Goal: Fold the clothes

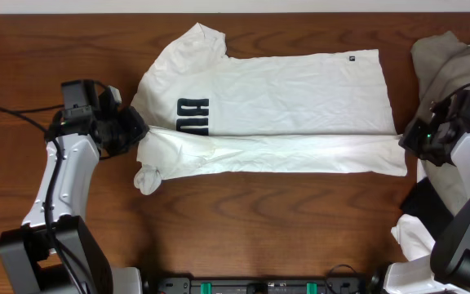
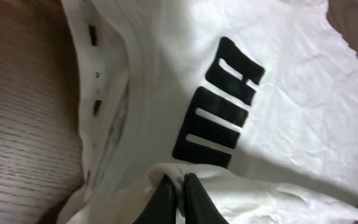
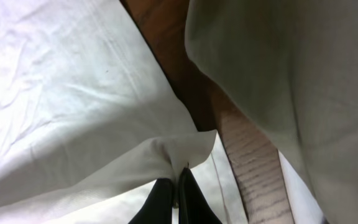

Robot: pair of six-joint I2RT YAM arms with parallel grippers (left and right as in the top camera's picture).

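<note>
The T-shirt [image 1: 284,90] lay lengthwise across the table [image 1: 259,229], collar toward the left gripper [image 1: 141,131], hem (with hem tag [image 1: 352,57]) toward the right gripper [image 1: 402,140]; both claws pinched its folded edge.

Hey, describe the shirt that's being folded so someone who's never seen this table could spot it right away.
On the wooden table, look at the middle. The white T-shirt lies spread sideways there, its near edge folded over. Unlike the beige-grey garment at the right edge, it carries dark block letters and a small dark hem tag.
</note>
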